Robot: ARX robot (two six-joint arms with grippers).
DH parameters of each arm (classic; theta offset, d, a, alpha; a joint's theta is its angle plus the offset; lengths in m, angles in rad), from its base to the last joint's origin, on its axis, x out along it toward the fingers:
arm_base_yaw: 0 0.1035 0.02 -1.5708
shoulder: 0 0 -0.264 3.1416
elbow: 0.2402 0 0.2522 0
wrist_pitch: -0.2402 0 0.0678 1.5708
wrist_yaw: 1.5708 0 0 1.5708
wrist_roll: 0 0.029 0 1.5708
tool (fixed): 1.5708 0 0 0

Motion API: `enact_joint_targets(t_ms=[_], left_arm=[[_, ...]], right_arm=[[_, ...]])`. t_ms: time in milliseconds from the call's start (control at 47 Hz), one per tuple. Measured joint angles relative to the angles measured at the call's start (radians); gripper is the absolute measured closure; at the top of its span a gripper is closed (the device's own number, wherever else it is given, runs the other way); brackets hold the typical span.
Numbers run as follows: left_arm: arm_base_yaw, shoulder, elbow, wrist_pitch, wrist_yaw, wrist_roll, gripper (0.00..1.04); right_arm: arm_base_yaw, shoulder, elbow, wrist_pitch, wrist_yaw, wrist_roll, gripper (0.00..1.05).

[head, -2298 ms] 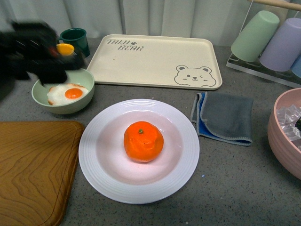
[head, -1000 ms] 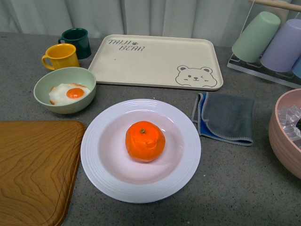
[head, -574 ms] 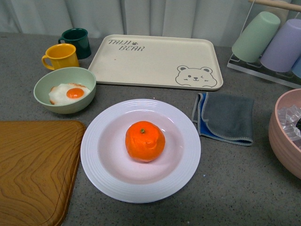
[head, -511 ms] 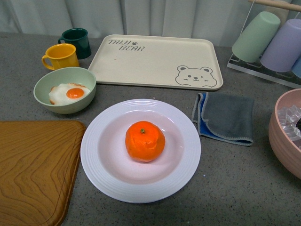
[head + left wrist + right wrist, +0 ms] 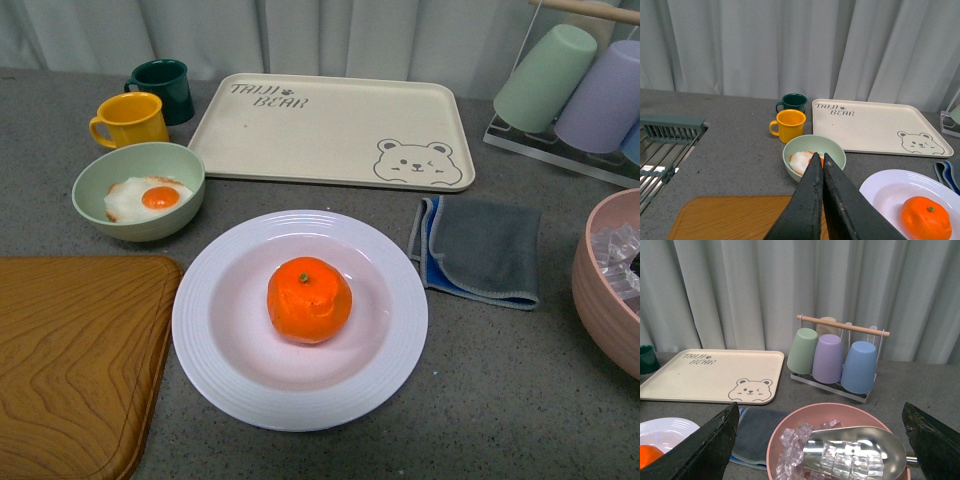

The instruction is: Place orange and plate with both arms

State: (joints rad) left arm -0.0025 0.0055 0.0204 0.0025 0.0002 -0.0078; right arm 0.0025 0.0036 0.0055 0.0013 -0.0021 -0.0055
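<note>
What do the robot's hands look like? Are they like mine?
Not like yours. The left gripper has two long, flat, matte black fingers that narrow to thin tips. The right gripper has two broad black fingers too. No cables, labels or markings show, and the arms themselves are out of view.

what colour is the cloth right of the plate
The cloth is grey with blue edging, seen best in the front view.

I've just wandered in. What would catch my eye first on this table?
The bright orange sits in the middle of a big white plate at the front of the table. Behind it to the left, a pale green bowl holds a fried egg. A beige tray with a bear drawing lies at the back.
</note>
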Motion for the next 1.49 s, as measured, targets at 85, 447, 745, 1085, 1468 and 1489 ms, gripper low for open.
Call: enact_joint_targets(t_ms=[85,447,745,1085,1468,1489], left_arm=[[0.0,0.0,0.0,0.0,0.0,0.0,0.86],[0.0,-0.002,0.0,0.0,0.0,0.0,0.31],[0.0,-0.001,0.0,0.0,0.0,0.003,0.07],[0.0,-0.002,0.0,-0.001,0.0,0.003,0.07],[0.0,-0.002,0.0,-0.001,-0.001,0.003,0.07],[0.0,-0.002,0.0,-0.001,-0.001,0.003,0.07]], right_arm=[[0.0,0.0,0.0,0.0,0.0,0.0,0.09],[0.0,0.0,0.0,0.0,0.0,0.0,0.09],[0.0,0.0,0.0,0.0,0.0,0.0,0.09],[0.312,0.829,0.164,0.331,0.093,0.201,0.09],[0.298,1.395,0.327,0.5,-0.233,0.519,0.09],[0.294,1.425,0.338,0.507,-0.262,0.532,0.09]])
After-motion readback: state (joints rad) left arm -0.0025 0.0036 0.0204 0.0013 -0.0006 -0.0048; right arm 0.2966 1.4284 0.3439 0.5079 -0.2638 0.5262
